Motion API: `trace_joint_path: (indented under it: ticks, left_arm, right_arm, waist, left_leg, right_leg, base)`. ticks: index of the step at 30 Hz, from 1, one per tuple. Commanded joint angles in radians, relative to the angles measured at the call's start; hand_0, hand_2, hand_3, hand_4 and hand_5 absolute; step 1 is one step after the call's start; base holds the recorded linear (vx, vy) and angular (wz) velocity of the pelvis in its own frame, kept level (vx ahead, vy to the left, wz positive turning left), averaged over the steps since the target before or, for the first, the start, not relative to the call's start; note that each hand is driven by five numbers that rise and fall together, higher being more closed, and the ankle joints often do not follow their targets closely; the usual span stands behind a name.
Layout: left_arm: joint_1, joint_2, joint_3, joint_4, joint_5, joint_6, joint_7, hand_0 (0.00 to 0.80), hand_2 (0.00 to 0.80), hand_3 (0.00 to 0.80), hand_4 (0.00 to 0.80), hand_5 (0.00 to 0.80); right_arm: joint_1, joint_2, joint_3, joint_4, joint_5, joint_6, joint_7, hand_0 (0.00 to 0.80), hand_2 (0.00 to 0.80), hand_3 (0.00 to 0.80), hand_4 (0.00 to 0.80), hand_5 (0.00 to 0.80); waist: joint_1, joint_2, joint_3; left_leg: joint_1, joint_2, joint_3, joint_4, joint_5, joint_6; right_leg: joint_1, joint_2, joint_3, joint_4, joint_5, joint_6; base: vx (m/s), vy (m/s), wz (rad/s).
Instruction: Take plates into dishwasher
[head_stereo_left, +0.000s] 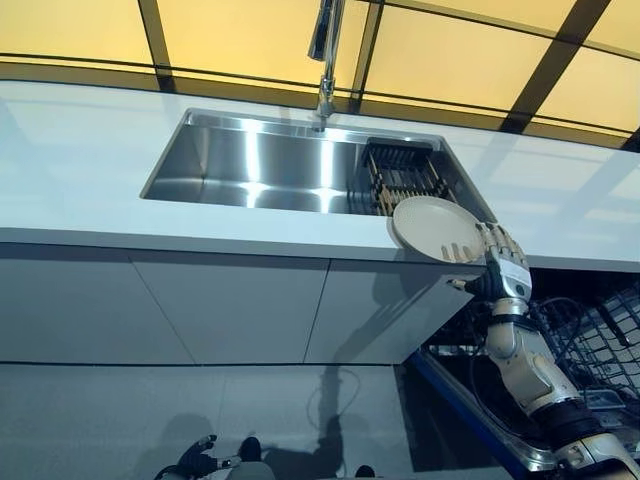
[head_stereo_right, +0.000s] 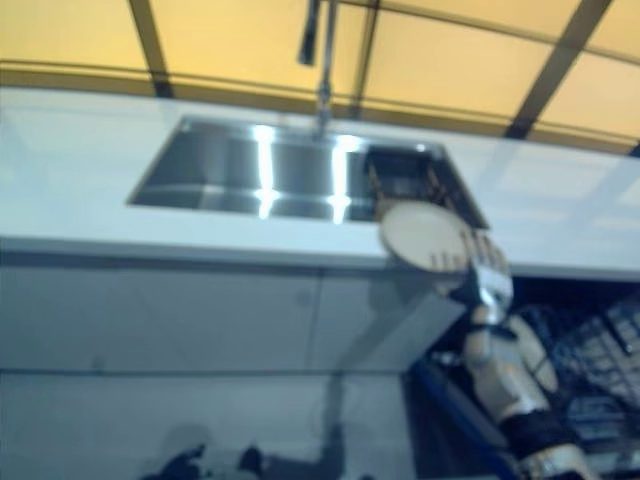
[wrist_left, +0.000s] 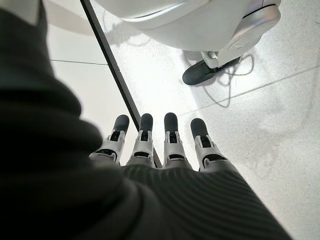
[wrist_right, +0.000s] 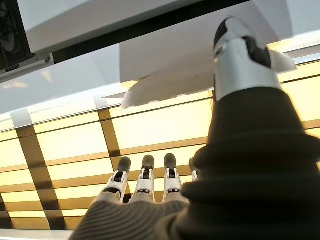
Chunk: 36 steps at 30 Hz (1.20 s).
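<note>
A round cream plate rests at the counter's front edge, in front of the sink's right end, above the open dishwasher. My right hand is open at its right rim: in the right wrist view the thumb is below the plate's level while the fingers reach straight out above it. My left hand hangs low by the floor, open and empty, its fingers straight.
A steel sink is set in the white counter, with a dark dish rack in its right end and a tap behind. The dishwasher's wire rack and lowered door fill the lower right. White cabinet fronts stand below.
</note>
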Motion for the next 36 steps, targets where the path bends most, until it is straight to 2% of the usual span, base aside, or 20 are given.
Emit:
trace_joint_path:
  ticks: [1,28,33,34,36]
  left_arm:
    - [-0.037,0.002,-0.028,-0.030,0.059,-0.019,-0.010,0.000,0.000,0.000,0.000,0.000]
    - [-0.028,0.003,-0.036,-0.058,0.063,-0.022,-0.014,0.000,0.000,0.000,0.000,0.000]
    - [-0.022,0.001,-0.034,-0.062,0.064,-0.024,-0.014,0.000,0.000,0.000,0.000,0.000]
    - [-0.022,0.002,-0.032,-0.062,0.065,-0.024,-0.015,0.000,0.000,0.000,0.000,0.000]
    - [-0.023,0.001,-0.034,-0.062,0.063,-0.024,-0.015,0.000,0.000,0.000,0.000,0.000]
  right_arm:
    - [-0.165,-0.049,0.028,0.017,-0.025,0.005,-0.021,0.000,0.000,0.000,0.000,0.000]
    - [-0.180,0.003,0.054,0.082,-0.005,0.030,-0.022,0.000,0.000,0.000,0.000,0.000]
    - [-0.172,0.003,0.046,0.077,-0.004,0.028,-0.022,0.242,0.242,0.242,0.242,0.242]
    - [-0.174,0.004,0.046,0.074,-0.003,0.033,-0.019,0.326,0.326,0.326,0.326,0.326]
    - [-0.174,0.004,0.047,0.075,-0.001,0.033,-0.020,0.402,0.402,0.402,0.402,0.402]
  waist:
    - [0.046,0.050,0.025]
    - [0.066,0.053,0.051]
    - [0.066,0.054,0.053]
    - [0.066,0.054,0.053]
    - [0.065,0.053,0.053]
  left_leg:
    - [0.068,-0.059,0.010,0.006,-0.190,0.087]
    - [0.058,-0.060,-0.010,0.006,-0.188,0.090]
    - [0.057,-0.061,-0.012,0.006,-0.188,0.090]
    - [0.057,-0.060,-0.013,0.006,-0.188,0.090]
    - [0.058,-0.060,-0.012,0.006,-0.189,0.090]
  right_leg:
    - [-0.089,-0.047,0.035,0.150,0.050,0.071]
    - [-0.107,-0.058,0.033,0.177,0.054,0.070]
    - [-0.109,-0.058,0.035,0.178,0.054,0.070]
    - [-0.109,-0.058,0.036,0.177,0.053,0.070]
    - [-0.110,-0.058,0.036,0.179,0.055,0.071]
  base:
    - [0.041,0.000,0.14]
    - [0.028,-0.001,0.02]
    - [0.013,-0.001,0.06]
    - [0.014,-0.005,0.05]
    - [0.000,0.000,0.00]
